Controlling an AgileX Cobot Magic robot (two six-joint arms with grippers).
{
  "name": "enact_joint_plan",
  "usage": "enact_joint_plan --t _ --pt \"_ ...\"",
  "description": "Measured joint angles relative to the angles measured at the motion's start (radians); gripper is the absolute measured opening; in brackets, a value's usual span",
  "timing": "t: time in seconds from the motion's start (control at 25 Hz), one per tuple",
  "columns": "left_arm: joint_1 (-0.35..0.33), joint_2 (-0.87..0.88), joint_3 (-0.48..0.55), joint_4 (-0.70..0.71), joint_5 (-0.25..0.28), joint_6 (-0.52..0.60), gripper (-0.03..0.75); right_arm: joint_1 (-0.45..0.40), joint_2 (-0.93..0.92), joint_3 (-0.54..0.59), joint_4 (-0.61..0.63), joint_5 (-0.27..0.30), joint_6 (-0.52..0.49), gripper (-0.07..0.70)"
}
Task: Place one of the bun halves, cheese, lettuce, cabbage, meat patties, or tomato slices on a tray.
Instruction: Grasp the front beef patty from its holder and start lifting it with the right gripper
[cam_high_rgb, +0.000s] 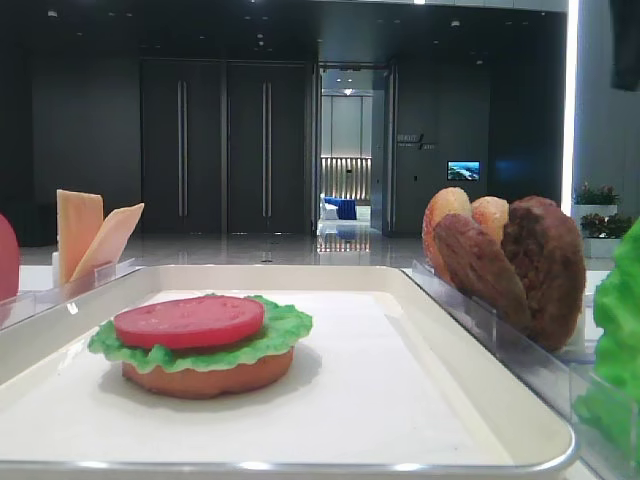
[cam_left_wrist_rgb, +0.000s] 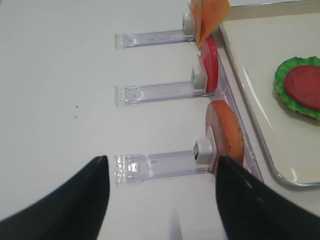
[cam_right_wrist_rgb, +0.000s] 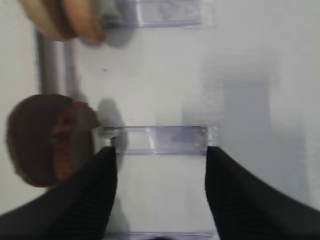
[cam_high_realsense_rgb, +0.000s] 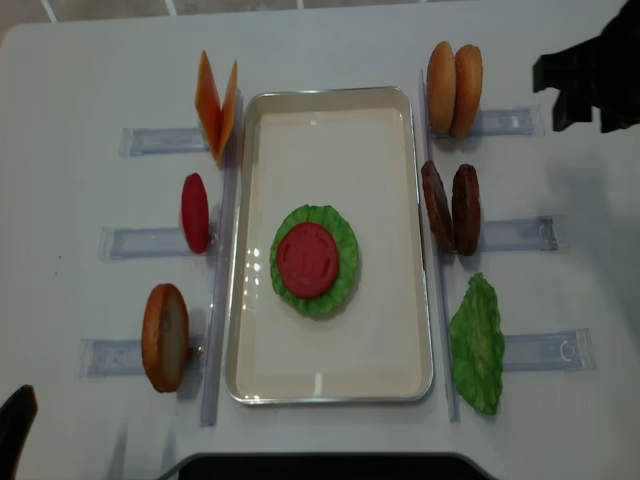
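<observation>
Just past the right tool's spread fingertips sits a clear plastic holder, with the meat patties off to its left and nothing gripped. Left tool is wide open too, empty, pointing at another holder with an orange-brown bun half standing at its end. Over on the tray, tomato slice on lettuce on a bun.

Clear plastic holders are lying on the white table, left and right, while dark double doors are standing far behind.
</observation>
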Motion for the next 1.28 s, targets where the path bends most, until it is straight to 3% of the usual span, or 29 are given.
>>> enact_joint_plan --t 0.24,0.36,0.52,1.28 --pt "0.000 0.000 0.000 0.000 0.000 0.000 0.506 0.205 0.066 -0.094 -0.045 0.039 0.164 0.377" --pt "0.000 0.000 0.000 0.000 0.000 0.000 0.506 0.267 0.141 -0.153 -0.048 0.079 0.193 0.377" --pt "0.000 0.000 0.000 0.000 0.000 0.000 0.485 0.328 0.224 -0.226 -0.049 0.092 0.239 0.377" --pt "0.000 0.000 0.000 0.000 0.000 0.000 0.363 0.361 0.423 -0.258 -0.052 0.105 0.268 0.377"
